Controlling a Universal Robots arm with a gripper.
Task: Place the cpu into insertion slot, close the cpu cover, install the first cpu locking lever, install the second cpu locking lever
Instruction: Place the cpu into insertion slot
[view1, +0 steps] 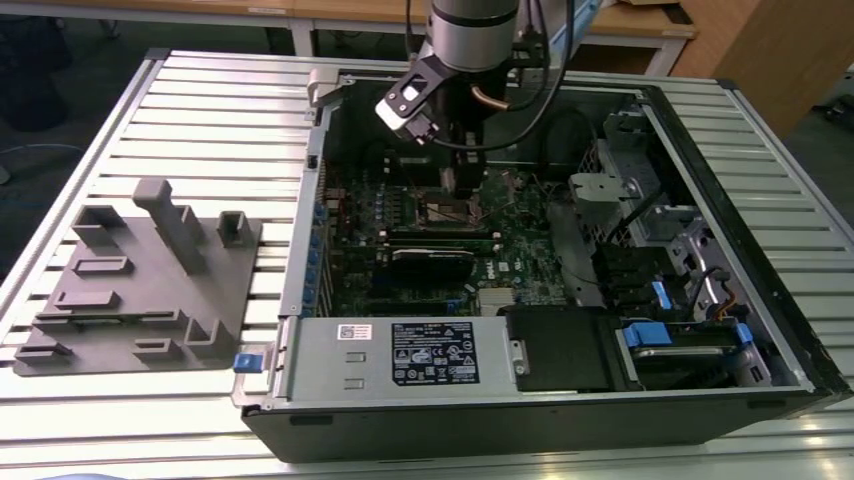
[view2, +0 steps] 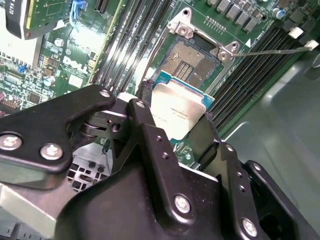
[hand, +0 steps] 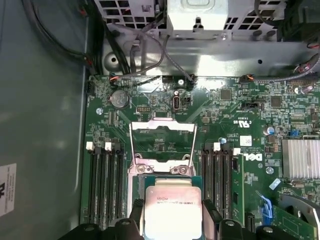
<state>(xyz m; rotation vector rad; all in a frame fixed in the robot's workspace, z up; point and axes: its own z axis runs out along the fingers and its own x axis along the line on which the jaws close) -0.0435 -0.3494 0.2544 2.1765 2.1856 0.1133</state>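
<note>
Gripper (view2: 176, 112) is clamped on the cpu (hand: 172, 210) by two opposite edges, metal top up; in the second wrist view the chip hangs clear of the insertion slot (view2: 191, 57), just beside it, not seated. The cpu cover (hand: 162, 142) is flipped open, so the slot's bare (nothing in it yet). In the exterior view the slot sits at 12 o'clock from the black labelled box (view1: 434, 352). I'd guess the chip's light, stiff and a bit slippery; edges are the only safe grip; underside's probably delicate.
</note>
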